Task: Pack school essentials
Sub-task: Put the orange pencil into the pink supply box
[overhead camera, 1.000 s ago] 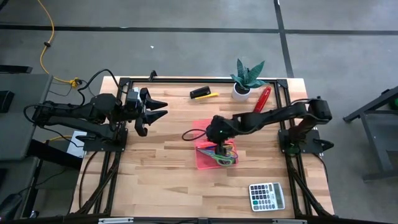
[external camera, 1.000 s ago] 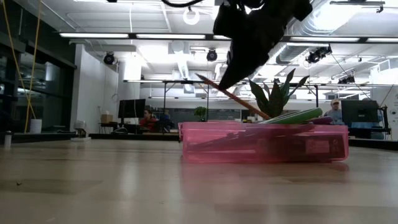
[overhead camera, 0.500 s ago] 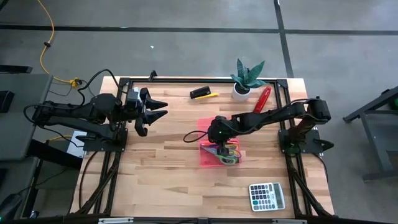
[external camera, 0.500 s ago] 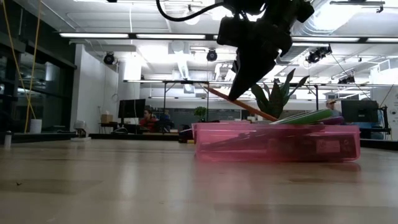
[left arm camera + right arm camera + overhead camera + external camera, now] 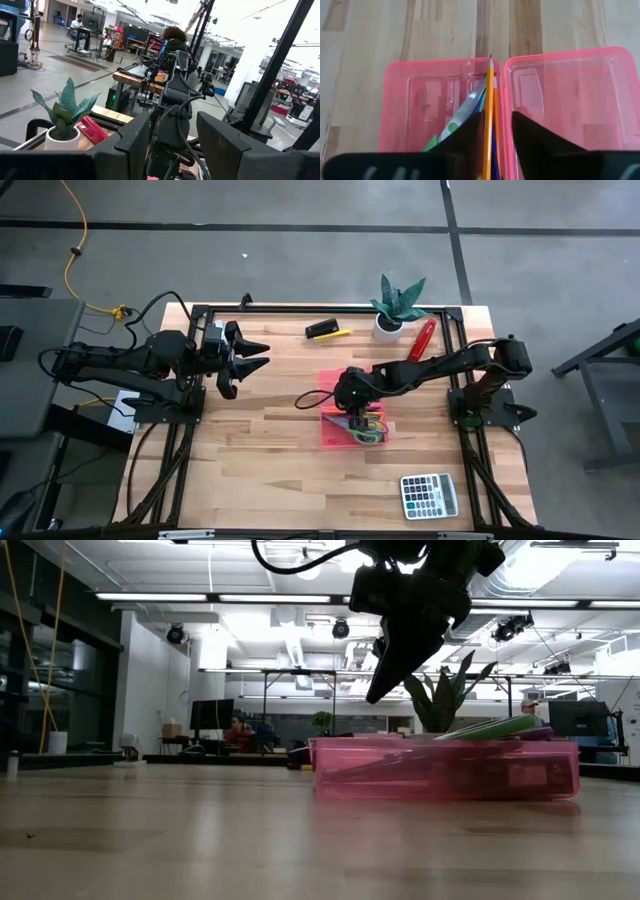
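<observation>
The pale wooden slatted bench (image 5: 260, 450) carries two dark arms. The left arm lies along the left edge, its left gripper (image 5: 248, 358) hanging above the boards near the back-left corner with the jaws partly open and nothing between them. The right arm reaches in from the right edge to the middle of the bench, where the right gripper (image 5: 352, 412) hovers just above the translucent pink plastic tray (image 5: 330, 432) — its jaws stand slightly apart and grip nothing.

The tray sits a little right of the bench's centre, opened into two shallow halves side by side. In one half lie the school essentials: the thin orange pencil (image 5: 489, 100) along the wall next to the other half, with the green-handled scissors (image 5: 462, 112) and a blue pen beside it; coloured scissor loops (image 5: 368, 430) show at the end nearer the right edge.

Along the back edge stand a potted green plant in a white pot (image 5: 397, 305), a red stapler (image 5: 422, 338) and a black marker with a yellow end (image 5: 327, 331). A grey calculator (image 5: 429, 496) lies at the front-right corner.
</observation>
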Controlling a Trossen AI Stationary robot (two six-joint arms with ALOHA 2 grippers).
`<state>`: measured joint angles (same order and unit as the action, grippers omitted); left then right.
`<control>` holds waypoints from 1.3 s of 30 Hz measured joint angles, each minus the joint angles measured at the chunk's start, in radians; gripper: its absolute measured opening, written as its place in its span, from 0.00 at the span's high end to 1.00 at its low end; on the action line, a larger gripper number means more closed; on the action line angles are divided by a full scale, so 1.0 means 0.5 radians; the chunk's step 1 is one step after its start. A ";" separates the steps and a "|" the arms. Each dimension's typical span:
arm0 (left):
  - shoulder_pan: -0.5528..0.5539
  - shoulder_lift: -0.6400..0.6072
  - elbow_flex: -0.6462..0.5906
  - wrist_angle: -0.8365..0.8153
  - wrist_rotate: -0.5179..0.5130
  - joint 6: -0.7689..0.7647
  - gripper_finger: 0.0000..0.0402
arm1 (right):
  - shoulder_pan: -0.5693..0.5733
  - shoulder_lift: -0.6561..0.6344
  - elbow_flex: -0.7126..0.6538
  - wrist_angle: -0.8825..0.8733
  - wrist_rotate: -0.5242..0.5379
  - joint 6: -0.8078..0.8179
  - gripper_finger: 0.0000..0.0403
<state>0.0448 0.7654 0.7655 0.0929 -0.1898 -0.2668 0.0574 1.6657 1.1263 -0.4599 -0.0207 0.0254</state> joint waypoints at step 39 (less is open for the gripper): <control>0.001 -0.001 0.000 -0.043 -0.002 -0.021 0.62 | -0.061 0.278 -0.048 0.652 0.039 0.353 0.99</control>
<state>0.0452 0.7650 0.7657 0.0711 -0.1907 -0.2771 0.0268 1.8047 1.1023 -0.1337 -0.0013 0.2019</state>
